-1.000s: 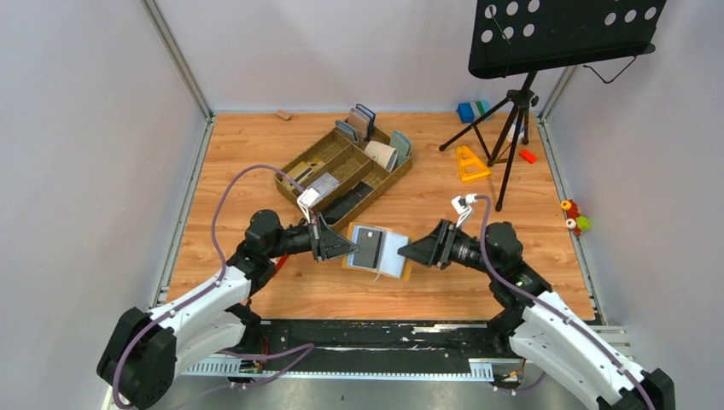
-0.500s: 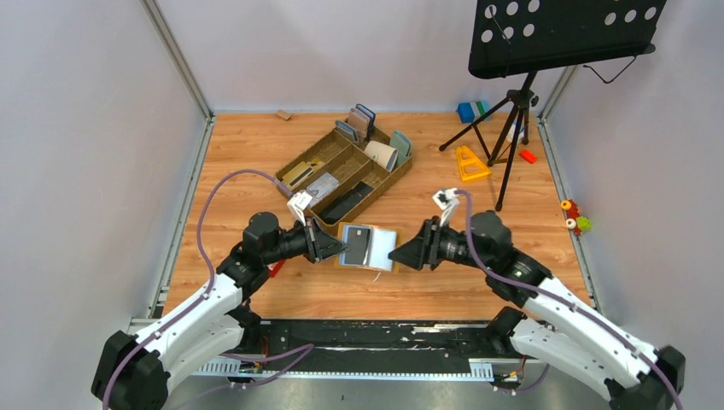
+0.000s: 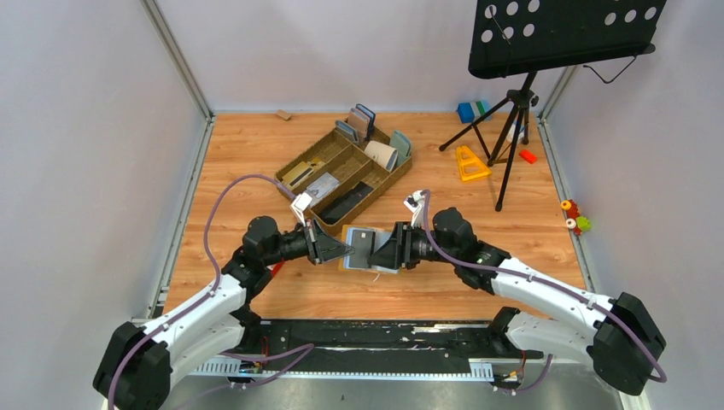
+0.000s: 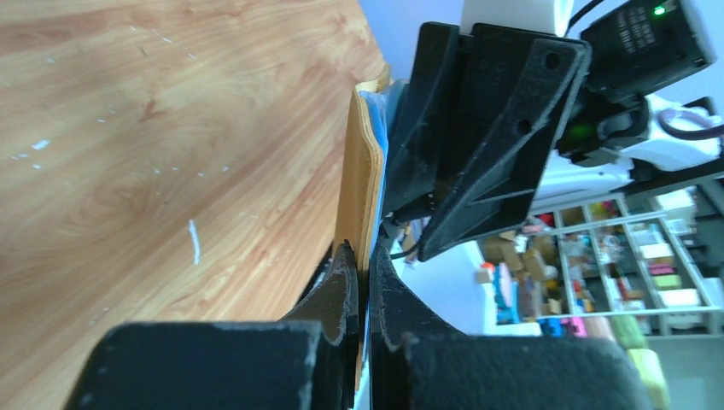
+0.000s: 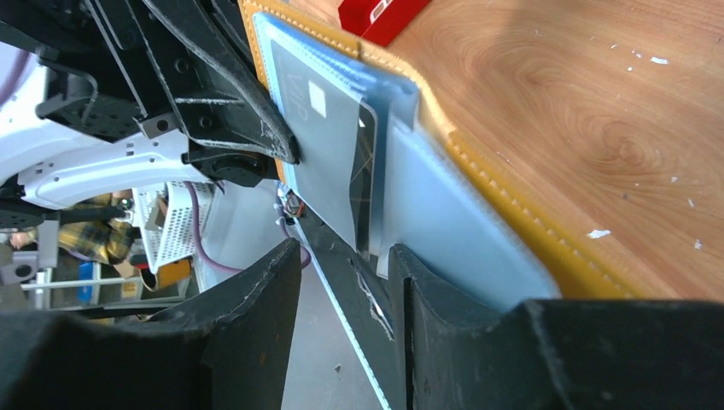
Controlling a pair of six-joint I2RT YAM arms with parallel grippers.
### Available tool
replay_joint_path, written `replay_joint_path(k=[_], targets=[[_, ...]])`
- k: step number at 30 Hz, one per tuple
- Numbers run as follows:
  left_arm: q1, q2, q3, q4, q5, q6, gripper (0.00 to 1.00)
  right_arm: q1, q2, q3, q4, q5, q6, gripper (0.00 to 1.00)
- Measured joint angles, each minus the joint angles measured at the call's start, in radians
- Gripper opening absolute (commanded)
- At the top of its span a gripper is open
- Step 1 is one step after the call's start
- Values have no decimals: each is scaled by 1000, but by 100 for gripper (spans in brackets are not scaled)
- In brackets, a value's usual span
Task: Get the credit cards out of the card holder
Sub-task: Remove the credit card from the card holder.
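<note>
Wood table [image 3: 256,145], mid frame: the right claw [image 5: 341,252] has slid left to the wallet [image 3: 369,232], jaws half open around a grey card [image 5: 329,162]. The left claw [image 4: 361,256] pinches the wallet's yellow edge.

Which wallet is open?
The yellow wallet, pinched by the left pincer. The other wallets stand upright in the brown tray.

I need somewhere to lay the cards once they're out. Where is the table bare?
Bare wood lies between the organizer tray and the left wall, and between the tripod and the right arm. It is crowded at the card holder, where the left gripper and right gripper meet.
</note>
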Motion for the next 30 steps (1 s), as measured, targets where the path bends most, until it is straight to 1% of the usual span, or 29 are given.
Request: replay_joint_path(k=[4, 8, 11, 14, 18, 21, 23, 26, 30], targets=[[1, 44, -33, 108, 32, -79, 0, -22, 2, -58, 97, -19, 52, 40], [2, 62, -40, 158, 55, -118, 0, -41, 19, -108, 217, -58, 108, 30], [2, 62, -40, 181, 64, -132, 0, -47, 31, -141, 318, -89, 151, 26], [2, 62, -40, 197, 73, -142, 0, -53, 35, -168, 406, -118, 187, 17], [2, 62, -40, 211, 84, -150, 0, -61, 35, -185, 470, -139, 208, 0], [2, 62, -40, 214, 85, -151, 0, -65, 26, -200, 507, -151, 227, 0], [2, 62, -40, 220, 90, -155, 2, -68, 12, -211, 525, -159, 235, 0], [-5, 62, -40, 233, 95, -166, 4, -78, -13, -237, 552, -172, 251, 0], [6, 61, -40, 235, 104, -171, 2, -113, -64, -286, 572, -185, 264, 0]])
